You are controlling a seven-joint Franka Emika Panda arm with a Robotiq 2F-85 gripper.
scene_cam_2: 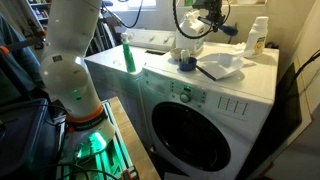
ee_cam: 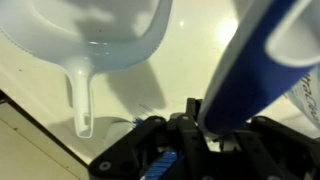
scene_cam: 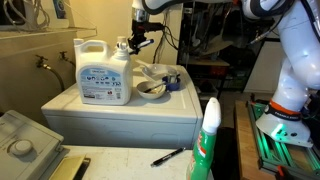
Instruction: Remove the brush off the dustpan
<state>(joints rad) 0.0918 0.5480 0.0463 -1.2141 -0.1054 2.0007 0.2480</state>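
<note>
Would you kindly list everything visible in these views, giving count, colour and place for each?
brush: one, blue, held in the gripper, off the dustpan
dustpan: one, white, on the washing machine top
detergent jug: one, white with blue label, on the machine top beside the dustpan
washing machine: one, white, front-loading, centre of both exterior views
bottle: one, green and white, foreground of an exterior view
pen: one, black, on the lower surface in front of the machine
robot arm: one, white, beside the machine
gripper: one, black, closed on the brush, above the machine top
</note>
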